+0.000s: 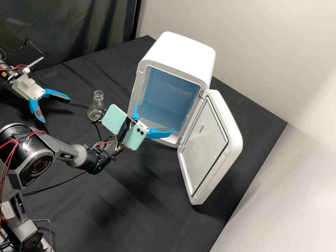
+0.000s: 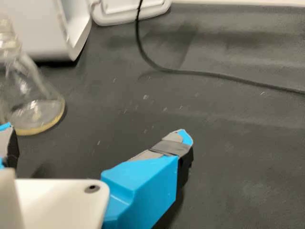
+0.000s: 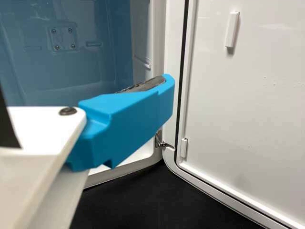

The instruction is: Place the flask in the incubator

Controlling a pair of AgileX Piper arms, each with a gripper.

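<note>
The clear glass flask (image 1: 97, 106) stands upright on the black bench, left of the incubator; it also appears as the flask (image 2: 24, 95) in the left wrist view. My left gripper (image 1: 55, 109) hovers open and empty at the far left, a short way from the flask, one blue finger (image 2: 162, 157) over bare bench. The white incubator (image 1: 182, 52) shows its blue interior (image 3: 71, 52), with its door (image 1: 206, 147) swung wide to the right. My right gripper (image 1: 155, 119) is open and empty at the lower front of the incubator's opening, one finger (image 3: 128, 114) near the door hinge.
A black cable (image 2: 200, 74) runs across the bench near the flask. A mint-coloured phone sits on the right arm's wrist. The bench ends at its right edge (image 1: 252, 182), just past the open door. A dark curtain hangs behind the bench on the left.
</note>
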